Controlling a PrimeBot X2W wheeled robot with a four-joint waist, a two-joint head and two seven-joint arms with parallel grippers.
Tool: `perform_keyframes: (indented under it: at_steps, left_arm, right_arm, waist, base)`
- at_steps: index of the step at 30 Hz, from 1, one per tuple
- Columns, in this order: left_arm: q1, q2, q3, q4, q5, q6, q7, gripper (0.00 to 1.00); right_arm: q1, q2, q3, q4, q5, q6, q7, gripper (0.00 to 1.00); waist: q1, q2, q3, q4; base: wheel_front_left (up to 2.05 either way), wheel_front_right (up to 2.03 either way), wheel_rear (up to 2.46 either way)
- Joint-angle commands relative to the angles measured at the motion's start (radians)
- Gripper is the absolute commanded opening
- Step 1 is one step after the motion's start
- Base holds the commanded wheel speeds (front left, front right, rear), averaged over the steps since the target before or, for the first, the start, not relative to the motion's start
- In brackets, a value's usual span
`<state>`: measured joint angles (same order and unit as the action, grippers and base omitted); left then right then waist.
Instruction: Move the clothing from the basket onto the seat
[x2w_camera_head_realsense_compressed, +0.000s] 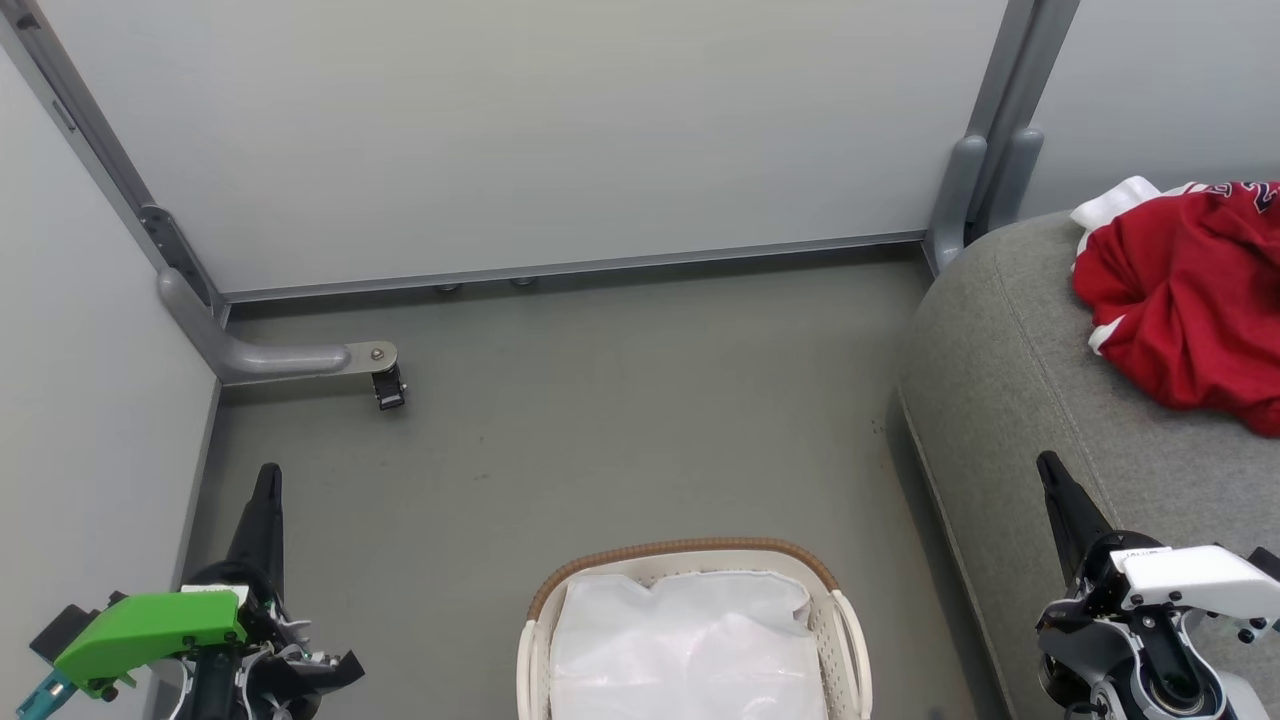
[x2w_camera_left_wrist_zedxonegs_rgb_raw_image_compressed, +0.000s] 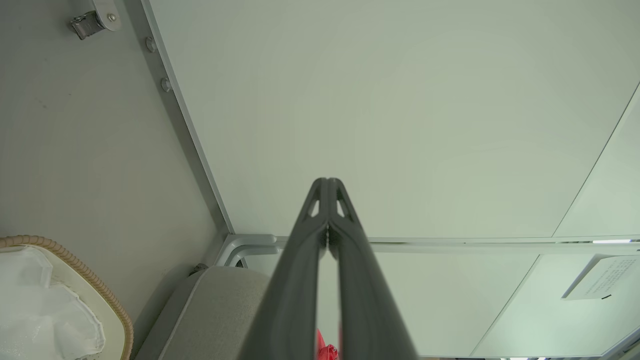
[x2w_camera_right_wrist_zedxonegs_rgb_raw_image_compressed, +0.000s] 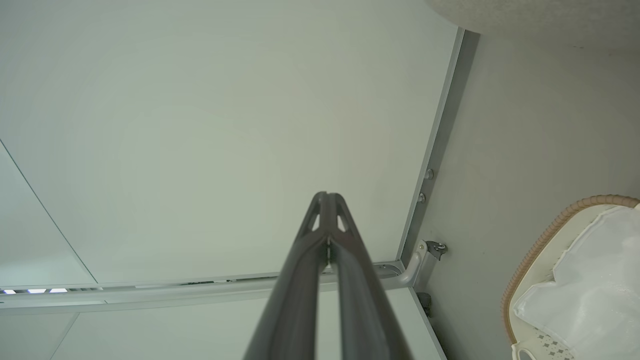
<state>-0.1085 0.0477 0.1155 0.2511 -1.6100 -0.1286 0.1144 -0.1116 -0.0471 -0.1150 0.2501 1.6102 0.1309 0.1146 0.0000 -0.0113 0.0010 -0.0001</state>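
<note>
Just one red clothing heap (x2w_camera_head_realsense_compressed: 1180, 300) on one seat (x2w_camera_head_realsense_compressed: 1000, 400), one basket (x2w_camera_head_realsense_compressed: 690, 547) nearby.

Nothing here reads cleanly. The red clothing (x2w_camera_head_realsense_compressed: 1180, 300) heaped on the grey seat (x2w_camera_head_realsense_compressed: 1000, 400) at the far right carries a scrap of dark, white-edged print at its top fold, cut off at the edge and spelling nothing legible. A white paper notice (x2w_camera_left_wrist_zedxonegs_rgb_raw_image_compressed: 595, 282) stuck on a pale wall panel (x2w_camera_left_wrist_zedxonegs_rgb_raw_image_compressed: 500, 300) bears printed lines too small to make out.
</note>
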Motion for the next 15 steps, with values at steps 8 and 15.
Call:
perform_keyframes:
  at_steps: [8, 15]
  left_arm:
    - [-0.012, 0.005, 0.002, -0.003, -0.003, -0.004, 0.004, 0.0]
    - [-0.012, 0.005, 0.002, -0.004, -0.004, -0.004, 0.004, 0.0]
  right_arm:
    - [-0.004, -0.006, -0.002, -0.003, 0.003, 0.0, 0.004, 0.0]
    - [-0.004, -0.006, -0.002, -0.003, 0.003, 0.0, 0.004, 0.0]
  waist:
    - [0.0, 0.0113, 0.0, 0.0]
    - [0.0, 0.0113, 0.0, 0.0]
  base:
    - [0.0, 0.0, 0.0]
    - [0.0, 0.0, 0.0]
